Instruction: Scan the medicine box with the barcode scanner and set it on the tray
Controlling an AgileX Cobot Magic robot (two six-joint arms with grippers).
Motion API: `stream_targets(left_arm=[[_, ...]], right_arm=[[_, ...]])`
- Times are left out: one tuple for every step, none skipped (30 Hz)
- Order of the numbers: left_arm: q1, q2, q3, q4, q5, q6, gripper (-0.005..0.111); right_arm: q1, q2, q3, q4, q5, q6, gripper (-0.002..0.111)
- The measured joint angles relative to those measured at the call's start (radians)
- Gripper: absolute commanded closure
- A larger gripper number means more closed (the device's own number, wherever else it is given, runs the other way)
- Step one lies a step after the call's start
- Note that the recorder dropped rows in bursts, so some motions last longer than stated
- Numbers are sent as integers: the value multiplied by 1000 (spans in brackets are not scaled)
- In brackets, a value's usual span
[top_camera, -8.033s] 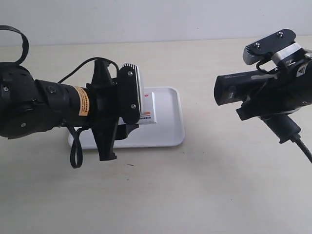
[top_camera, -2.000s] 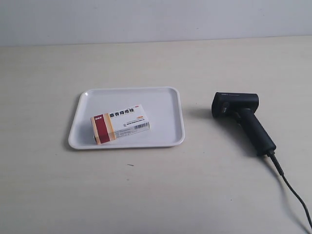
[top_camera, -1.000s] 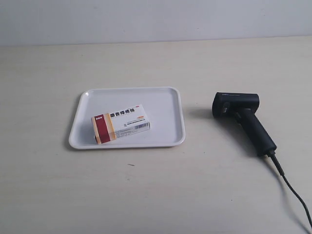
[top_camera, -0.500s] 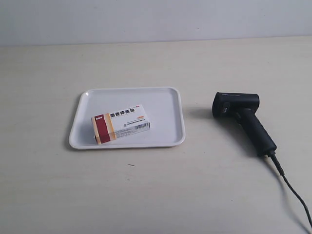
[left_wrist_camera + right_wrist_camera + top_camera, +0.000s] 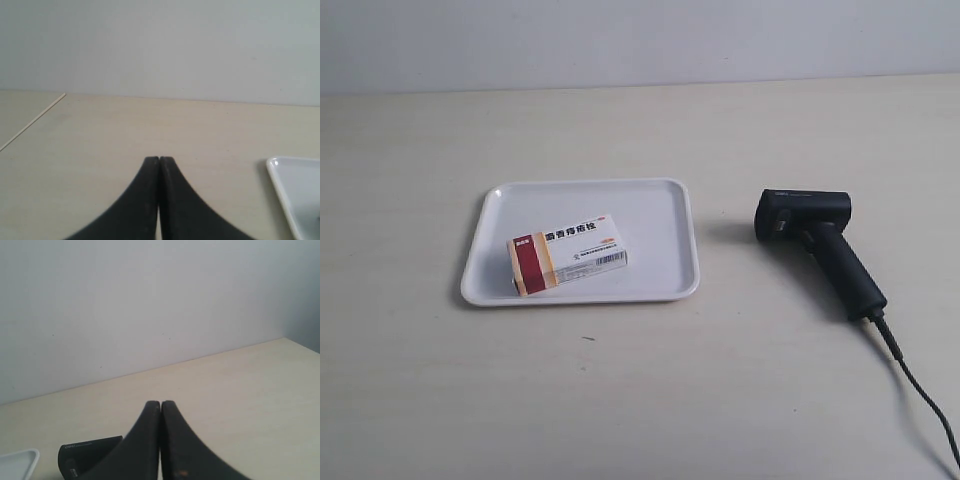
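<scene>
The medicine box (image 5: pixel 567 254), white with a dark red and tan band at one end, lies flat in the white tray (image 5: pixel 655 215) near its front left corner. To the tray's right the black barcode scanner (image 5: pixel 817 243) lies on its side on the table, its cable (image 5: pixel 920 395) trailing to the lower right. Neither arm shows in the exterior view. My left gripper (image 5: pixel 159 159) is shut and empty above bare table, with a corner of the tray (image 5: pixel 295 190) beside it. Shut and empty too, my right gripper (image 5: pixel 160 403) is held level, short of the scanner's head (image 5: pixel 85 458).
The pale wooden table (image 5: pixel 640 400) ends at a grey wall (image 5: pixel 640 40) at the back. A table edge (image 5: pixel 32 121) runs diagonally in the left wrist view. A sliver of the tray (image 5: pixel 20 462) shows beside the scanner in the right wrist view.
Eight seconds ago both arms were over the table, one holding the box above the tray, the other holding the scanner. Both things now lie released and the arms have left the exterior view.
</scene>
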Motion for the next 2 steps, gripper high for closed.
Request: stream_targets(left_arm=[[0, 0, 0, 0, 0, 0, 104], [0, 0, 0, 0, 0, 0, 104]], right_arm=[[0, 0, 0, 0, 0, 0, 108], [0, 0, 0, 0, 0, 0, 108]])
